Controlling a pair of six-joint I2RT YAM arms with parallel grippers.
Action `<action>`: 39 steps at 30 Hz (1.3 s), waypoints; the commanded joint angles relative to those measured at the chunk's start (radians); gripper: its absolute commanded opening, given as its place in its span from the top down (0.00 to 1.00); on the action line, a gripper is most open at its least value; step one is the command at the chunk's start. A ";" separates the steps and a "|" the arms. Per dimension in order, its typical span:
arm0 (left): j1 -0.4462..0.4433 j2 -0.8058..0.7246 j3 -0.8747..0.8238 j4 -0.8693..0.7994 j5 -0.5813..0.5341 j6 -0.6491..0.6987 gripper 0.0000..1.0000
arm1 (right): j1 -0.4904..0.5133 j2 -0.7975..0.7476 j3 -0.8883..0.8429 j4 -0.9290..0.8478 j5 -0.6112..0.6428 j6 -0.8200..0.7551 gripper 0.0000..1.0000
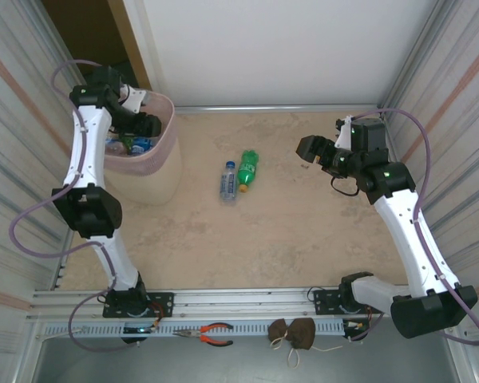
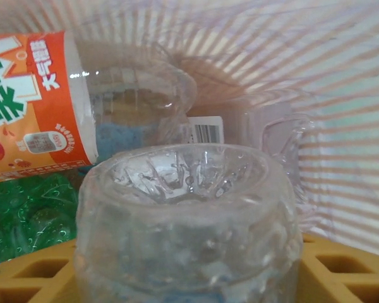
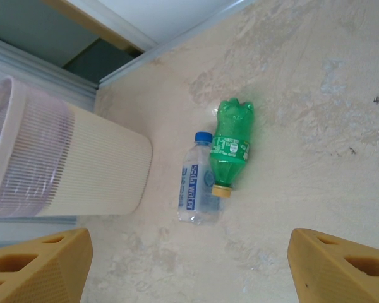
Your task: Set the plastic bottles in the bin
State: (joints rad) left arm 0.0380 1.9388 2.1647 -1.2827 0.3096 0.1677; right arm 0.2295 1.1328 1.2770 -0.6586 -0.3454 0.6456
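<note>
1. Fingers (image 2: 344, 268) of my left gripper (image 1: 142, 125) flank a clear bottle (image 2: 189, 214) down inside the bin (image 1: 166, 163). I cannot tell whether they press on it or stand just off it.
2. That bottle's long axis runs up and down in my left wrist view, with its dimpled base at the top.
3. Behind it an orange-labelled bottle (image 2: 31, 107) lies lengthwise across the view. A dark green bottle (image 2: 25, 221) sits beneath that one, with the bin's ribbed wall beyond.
4. My right gripper (image 3: 189, 268) hangs over the table (image 1: 303, 231) with its jaws wide apart, holding nothing.
5. Ahead of it, between it and the bin, two bottles lie side by side, head to tail, with their long axes nearly parallel. The blue-capped bottle (image 3: 198, 183) points its cap toward the far side of the table. The green bottle (image 3: 230, 142) points its yellow cap toward the near side.
6. The top view places the bin at the far left, with my left arm reaching into it. The left wrist view gives the labels and the bottle's base.
</note>
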 commanded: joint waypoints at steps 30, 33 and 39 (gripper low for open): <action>-0.026 -0.122 0.028 0.015 0.200 -0.067 0.28 | 0.014 -0.008 0.033 0.004 -0.015 0.003 0.20; -0.029 -0.097 0.004 0.018 0.215 -0.067 0.37 | 0.014 -0.013 0.032 0.002 -0.014 0.003 0.20; -0.028 -0.086 -0.079 0.067 0.191 -0.071 0.49 | 0.014 -0.019 0.029 -0.003 -0.009 0.002 0.20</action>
State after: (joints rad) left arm 0.0212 1.8278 2.1262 -1.2091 0.4740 0.1013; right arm 0.2363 1.1324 1.2789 -0.6590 -0.3454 0.6456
